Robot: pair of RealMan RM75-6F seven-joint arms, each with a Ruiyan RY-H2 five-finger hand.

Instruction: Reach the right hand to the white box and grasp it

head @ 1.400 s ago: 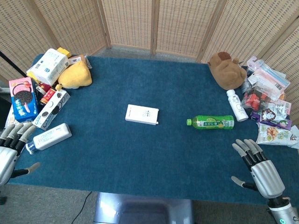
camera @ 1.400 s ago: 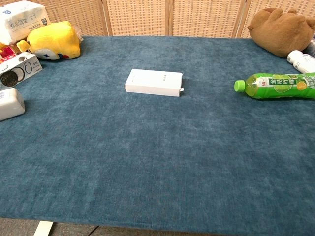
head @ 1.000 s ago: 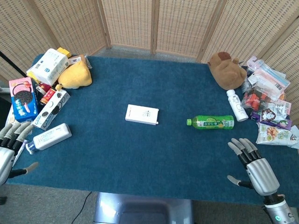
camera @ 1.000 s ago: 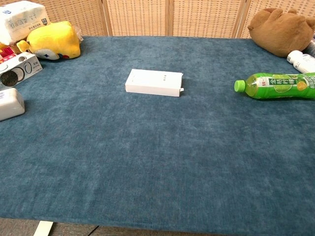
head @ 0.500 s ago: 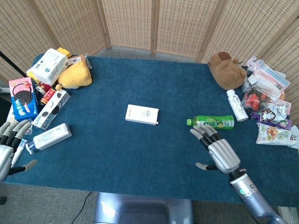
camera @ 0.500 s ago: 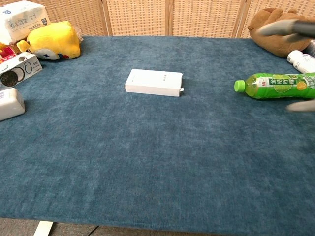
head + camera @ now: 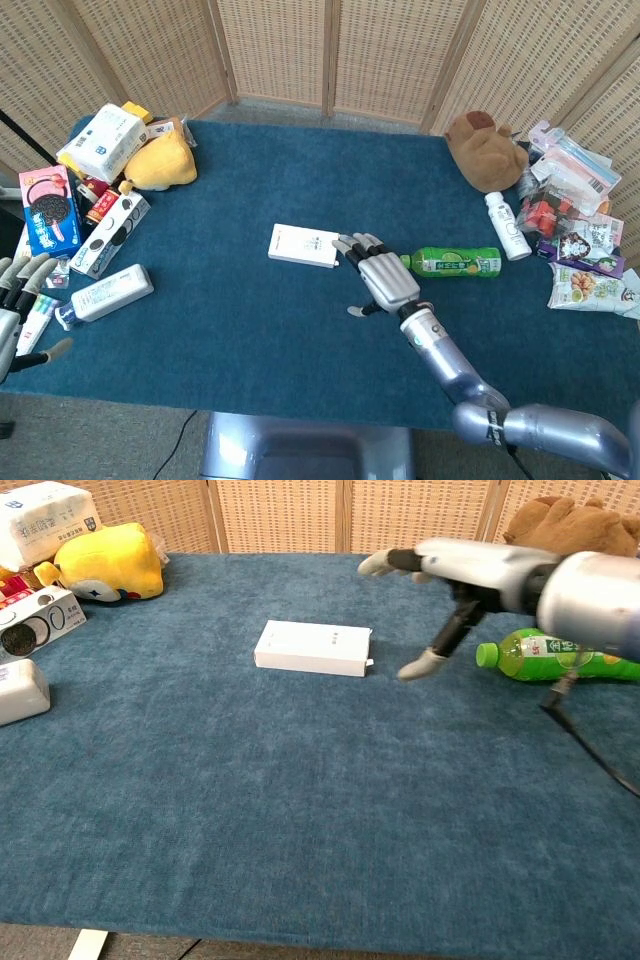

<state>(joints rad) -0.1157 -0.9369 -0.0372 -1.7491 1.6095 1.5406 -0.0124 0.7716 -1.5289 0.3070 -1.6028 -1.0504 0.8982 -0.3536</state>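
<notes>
The white box (image 7: 304,245) lies flat near the middle of the blue table; the chest view shows the box (image 7: 313,647) too. My right hand (image 7: 380,278) hovers just right of it, palm down, fingers spread, holding nothing. In the chest view that right hand (image 7: 447,572) floats above the cloth to the right of the box, thumb hanging down, not touching it. My left hand (image 7: 18,310) hovers over the table's left front edge, fingers apart and empty.
A green bottle (image 7: 452,262) lies just right of my right hand. A brown plush (image 7: 484,148), a white bottle (image 7: 507,225) and snack packets (image 7: 580,250) crowd the right side. A yellow plush (image 7: 160,160), cookie boxes (image 7: 50,212) and a white pack (image 7: 110,291) sit left.
My right hand has swept left from the front right area, past the green bottle, to just beside the white box. The left hand has barely moved.
</notes>
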